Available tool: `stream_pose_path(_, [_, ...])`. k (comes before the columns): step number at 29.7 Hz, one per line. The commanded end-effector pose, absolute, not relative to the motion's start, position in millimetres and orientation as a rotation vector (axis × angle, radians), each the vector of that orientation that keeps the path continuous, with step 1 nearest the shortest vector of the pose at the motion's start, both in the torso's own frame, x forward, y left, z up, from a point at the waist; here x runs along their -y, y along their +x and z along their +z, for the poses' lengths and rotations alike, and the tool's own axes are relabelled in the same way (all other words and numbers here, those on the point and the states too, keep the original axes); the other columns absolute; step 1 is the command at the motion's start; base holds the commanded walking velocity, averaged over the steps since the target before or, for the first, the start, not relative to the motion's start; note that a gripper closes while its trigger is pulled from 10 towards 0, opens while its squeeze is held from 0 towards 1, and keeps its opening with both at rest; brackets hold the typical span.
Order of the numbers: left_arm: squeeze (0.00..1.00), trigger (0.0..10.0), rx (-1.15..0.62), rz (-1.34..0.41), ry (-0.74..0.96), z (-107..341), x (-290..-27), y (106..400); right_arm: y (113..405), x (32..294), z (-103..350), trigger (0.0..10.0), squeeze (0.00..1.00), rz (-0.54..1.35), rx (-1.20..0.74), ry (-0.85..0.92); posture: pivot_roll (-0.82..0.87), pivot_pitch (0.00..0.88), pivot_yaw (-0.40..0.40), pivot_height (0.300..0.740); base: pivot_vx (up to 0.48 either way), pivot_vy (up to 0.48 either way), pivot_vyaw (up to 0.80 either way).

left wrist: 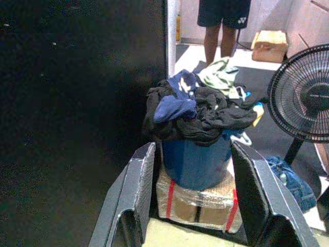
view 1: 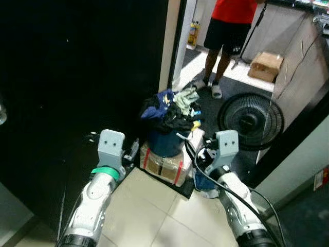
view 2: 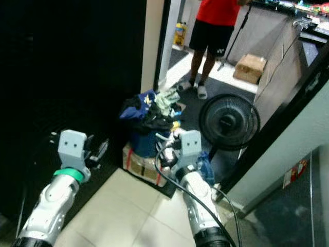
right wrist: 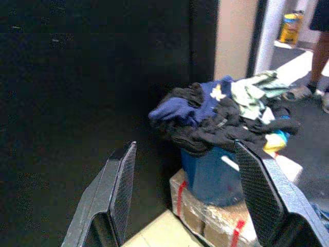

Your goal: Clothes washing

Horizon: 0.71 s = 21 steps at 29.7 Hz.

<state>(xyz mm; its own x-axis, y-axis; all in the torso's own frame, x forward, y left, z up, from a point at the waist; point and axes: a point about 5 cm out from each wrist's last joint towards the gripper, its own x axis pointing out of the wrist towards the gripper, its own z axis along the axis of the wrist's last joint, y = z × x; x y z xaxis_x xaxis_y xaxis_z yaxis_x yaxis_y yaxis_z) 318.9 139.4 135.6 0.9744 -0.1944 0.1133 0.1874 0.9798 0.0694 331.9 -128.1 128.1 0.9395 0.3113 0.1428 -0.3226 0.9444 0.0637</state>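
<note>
A heap of dark, blue and pale green clothes (view 1: 172, 110) overflows a blue bucket (view 1: 165, 143). The bucket stands on a taped cardboard box with red straps (view 1: 163, 165) on the floor, by a black door. My left gripper (left wrist: 198, 206) is held out in front of the bucket, open, with nothing between its fingers (left wrist: 136, 198). My right gripper (right wrist: 190, 206) is also open and empty, facing the heap from the other side, a short way off. In the left eye view both arms reach forward, the left gripper (view 1: 132, 151) and right gripper (view 1: 201, 153) flanking the box.
A black floor fan (view 1: 251, 121) stands right of the bucket. Blue jeans (left wrist: 290, 177) lie on the floor near its foot. A person in red top and black shorts (view 1: 229, 31) stands in the doorway beyond, near a cardboard box (view 1: 265, 66). A black door fills the left.
</note>
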Motion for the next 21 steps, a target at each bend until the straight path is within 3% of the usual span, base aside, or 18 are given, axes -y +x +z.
stream_pose_path(1, [0.0,10.0,0.114,-0.213,0.063,131.3,-134.7,317.8,330.0,134.2,121.6,10.0,0.0,0.3,0.115,0.086,0.05,0.008,-0.022,0.74,0.382,0.289,0.0])
stream_pose_path(13, [0.0,10.0,0.122,-0.239,0.072,132.7,-130.4,324.4,333.9,141.7,124.9,10.0,0.0,0.269,0.134,0.072,0.02,0.01,0.005,0.74,0.382,0.29,0.0])
stream_pose_path(21, [0.0,10.0,0.153,-0.293,0.024,142.0,-106.8,334.6,336.8,162.8,132.3,10.0,0.0,0.231,0.153,0.013,-0.06,0.01,0.02,0.74,0.375,0.29,0.0])
